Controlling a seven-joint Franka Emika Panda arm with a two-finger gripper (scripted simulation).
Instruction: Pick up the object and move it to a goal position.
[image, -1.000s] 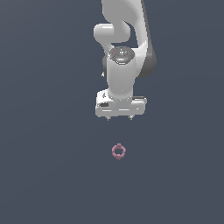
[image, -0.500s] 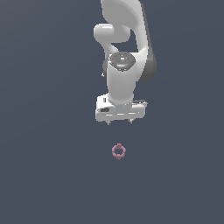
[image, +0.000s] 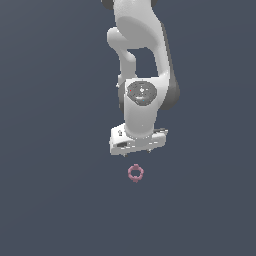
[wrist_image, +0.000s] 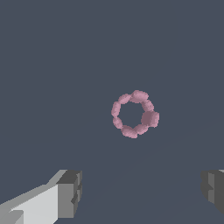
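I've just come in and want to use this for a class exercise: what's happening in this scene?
A white robot arm is positioned over a small pink knobbly ring that lies on a plain dark grey surface. The gripper is open and holds nothing; in the wrist view its grey fingertips stand wide apart, with the ring visible beyond them and clear of both. The ring has not been picked up. No goal marker is visible in either view.
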